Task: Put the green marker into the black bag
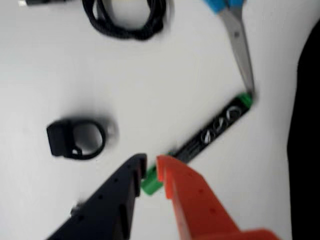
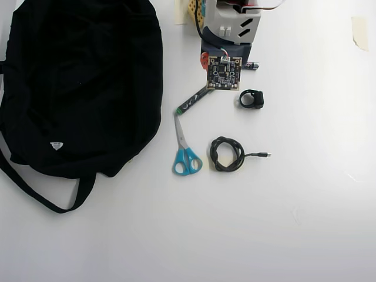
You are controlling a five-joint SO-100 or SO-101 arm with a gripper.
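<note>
The green marker (image 1: 215,130) lies slantwise on the white table, a black barrel with white lettering and green at both ends. In the wrist view my gripper (image 1: 151,162) has its black finger and its orange finger closed together well above the green cap, so it is shut on nothing. From overhead the marker (image 2: 191,101) sticks out from under my wrist's circuit board (image 2: 223,73), which hides the fingertips. The black bag (image 2: 82,82) fills the left of the table, its edge a short way left of the marker. A dark strip of the bag (image 1: 306,150) shows at the wrist view's right edge.
Blue-handled scissors (image 2: 185,155) lie with their tip touching the marker's far green end. A coiled black cable (image 2: 228,154) sits to their right. A small black ring-shaped part (image 2: 251,98) and a small battery (image 2: 252,65) lie to the right of my wrist.
</note>
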